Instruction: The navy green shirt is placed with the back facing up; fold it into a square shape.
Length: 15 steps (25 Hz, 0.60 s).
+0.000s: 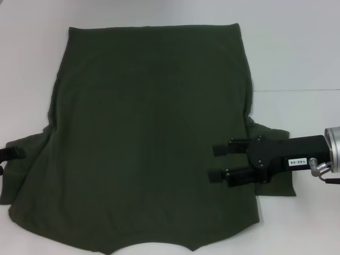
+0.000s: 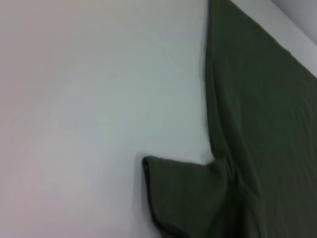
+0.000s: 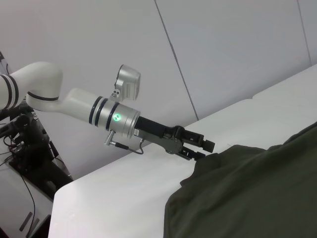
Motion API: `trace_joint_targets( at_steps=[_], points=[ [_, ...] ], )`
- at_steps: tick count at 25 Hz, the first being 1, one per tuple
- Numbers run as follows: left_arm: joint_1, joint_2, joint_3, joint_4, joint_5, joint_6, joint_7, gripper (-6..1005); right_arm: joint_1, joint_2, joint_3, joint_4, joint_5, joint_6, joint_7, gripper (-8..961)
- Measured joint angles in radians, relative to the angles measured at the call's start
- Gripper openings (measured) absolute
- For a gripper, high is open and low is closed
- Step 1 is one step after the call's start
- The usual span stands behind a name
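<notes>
- Spread flat across the white table (image 1: 297,48): the shirt (image 1: 151,138), dark olive green, plain side up, no lettering visible, far wider than either gripper.
- Lying with the straight hem toward the far edge of the table and the curved neckline at the near edge, in the head view.
- Bunched and partly tucked at the robot's left: the left sleeve (image 2: 183,191), lying flat on the table in the left wrist view, its cuff edge pointing away from the body of the shirt.
- Sticking out from under the body of the shirt at the robot's right: the right sleeve (image 1: 279,186), beneath the right arm.
- Reaching in from the right over the shirt's right side: the right gripper (image 1: 218,162), black, fingers (image 1: 223,150) apart and pointing toward the middle of the shirt, nothing between them; touching the cloth or just above it, cannot tell.
- At the shirt's left sleeve edge: the left gripper (image 3: 204,150), only a black tip in the head view; seen from the right wrist view, fingers at the raised cloth edge; apart or pinching the fabric, cannot tell.
- Behind the table in the right wrist view: a plain pale wall (image 3: 237,49).
</notes>
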Motion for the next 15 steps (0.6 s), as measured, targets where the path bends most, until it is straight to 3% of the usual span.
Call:
trace_joint_targets(
  at_steps=[15],
  points=[
    [-0.007, -0.004, 0.055, -0.016, 0.011, -0.005, 0.008, 851, -0.002, 0.0, 0.0, 0.001, 0.0, 0.004, 0.0, 912]
  ],
)
